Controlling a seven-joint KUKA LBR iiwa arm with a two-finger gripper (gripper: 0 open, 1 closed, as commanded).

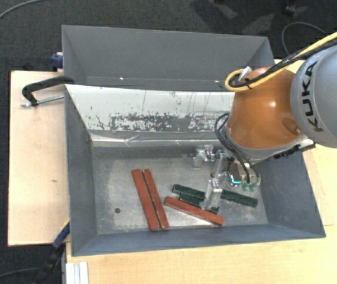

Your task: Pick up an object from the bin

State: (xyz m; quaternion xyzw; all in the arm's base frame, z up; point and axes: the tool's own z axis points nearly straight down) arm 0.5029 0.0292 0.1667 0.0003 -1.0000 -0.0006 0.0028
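Two long red-brown flat bars (149,199) are laid side by side in the grey metal bin (97,176). Further right, the hand (214,203) is held low over a dark green flat bar (187,192) beside a third red-brown bar (189,209); clenched or released cannot be told.

- Grey bin (115,182): bare floor at the left.
- Paired red-brown bars (149,199), side by side, front-left of centre.
- Single red-brown bar (193,210) along the front edge.
- Dark green bars (186,191) front-right.
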